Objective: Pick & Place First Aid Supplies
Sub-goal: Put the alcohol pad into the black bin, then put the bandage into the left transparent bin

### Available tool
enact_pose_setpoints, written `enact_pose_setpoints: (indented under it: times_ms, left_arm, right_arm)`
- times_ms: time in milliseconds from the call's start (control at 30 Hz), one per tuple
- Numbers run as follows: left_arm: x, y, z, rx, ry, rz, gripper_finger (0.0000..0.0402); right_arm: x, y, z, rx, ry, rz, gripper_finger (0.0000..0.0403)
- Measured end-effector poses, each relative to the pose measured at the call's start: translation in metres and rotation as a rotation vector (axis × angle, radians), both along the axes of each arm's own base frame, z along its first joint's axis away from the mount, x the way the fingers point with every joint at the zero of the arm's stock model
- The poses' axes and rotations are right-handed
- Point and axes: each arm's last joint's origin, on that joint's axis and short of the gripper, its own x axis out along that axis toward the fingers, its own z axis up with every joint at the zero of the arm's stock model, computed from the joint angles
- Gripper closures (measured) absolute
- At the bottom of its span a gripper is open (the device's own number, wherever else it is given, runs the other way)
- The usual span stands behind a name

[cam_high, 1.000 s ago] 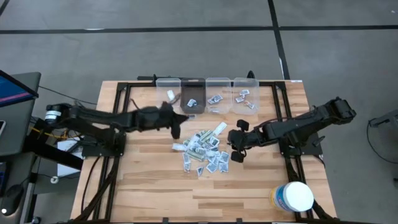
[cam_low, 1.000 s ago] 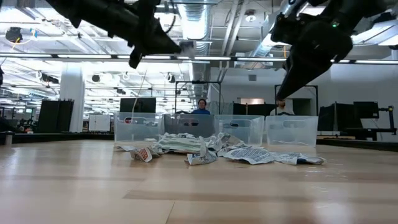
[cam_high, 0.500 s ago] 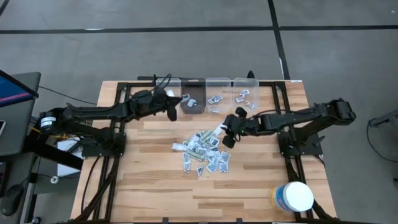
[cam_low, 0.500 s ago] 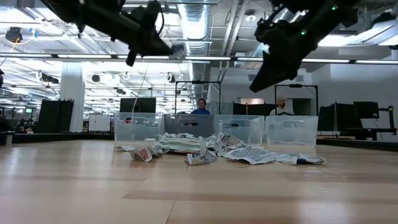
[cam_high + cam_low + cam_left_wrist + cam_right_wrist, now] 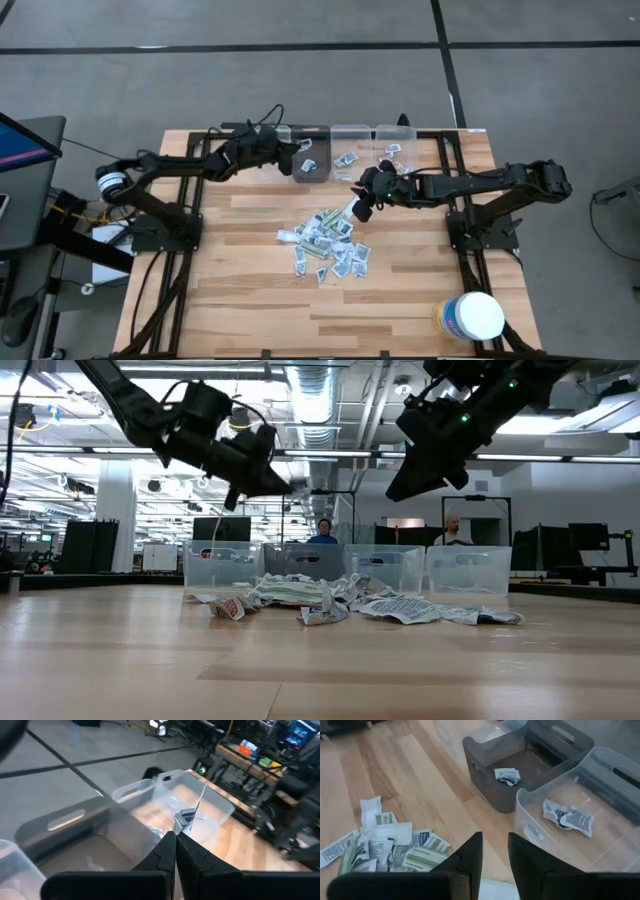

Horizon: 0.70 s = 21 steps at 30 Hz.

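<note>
The first aid supplies [image 5: 325, 245] lie as a loose pile of small white packets mid-table, also seen in the low view [image 5: 330, 600] and the right wrist view [image 5: 385, 840]. My left gripper [image 5: 292, 160] is raised by the row of bins at the far edge, shut on one packet [image 5: 187, 817]. My right gripper [image 5: 361, 204] hangs open well above the pile's far right corner [image 5: 395, 485], over a longer pale strip [image 5: 352, 209] that lies flat on the wood. It touches nothing. My left gripper pinches a small white packet with blue print by its lower end [image 5: 181, 829] between the two fingertips. The packet sticks out past the fingertips, crumpled and lifted clear, above the dark grey bin.
Four bins stand along the far edge: a clear one [image 5: 270, 138], a dark grey one [image 5: 520, 770] with a packet inside, and two clear ones [image 5: 350, 150] [image 5: 393, 145] with packets. A large white tub [image 5: 472, 317] stands at the near right corner. Bare wood surrounds the pile.
My left gripper has carried its packet from over the pile's far left side toward the far edge, to the bins. My right gripper has swung from the right of the pile toward the far left, and now hangs over the pile's far right corner.
</note>
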Motion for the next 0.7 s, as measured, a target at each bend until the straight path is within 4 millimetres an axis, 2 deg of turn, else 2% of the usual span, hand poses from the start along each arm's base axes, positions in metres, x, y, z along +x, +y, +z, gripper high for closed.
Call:
enact_pose_setpoints:
  times_ms: [167,367,700]
  left_arm:
    - [0.001,0.013,-0.014,-0.028,0.044,0.04,0.0392]
    - [0.004,0.014,-0.019,-0.035,0.055,0.037,0.0384]
    - [0.005,0.011,-0.019,-0.066,0.043,-0.028,0.0312]
  right_arm:
    - [0.0,0.0,0.0,0.003,-0.001,0.0,0.0317]
    - [0.0,0.001,0.0,0.022,-0.013,-0.013,0.0317]
    - [0.0,0.001,0.0,0.032,-0.019,-0.021,0.0317]
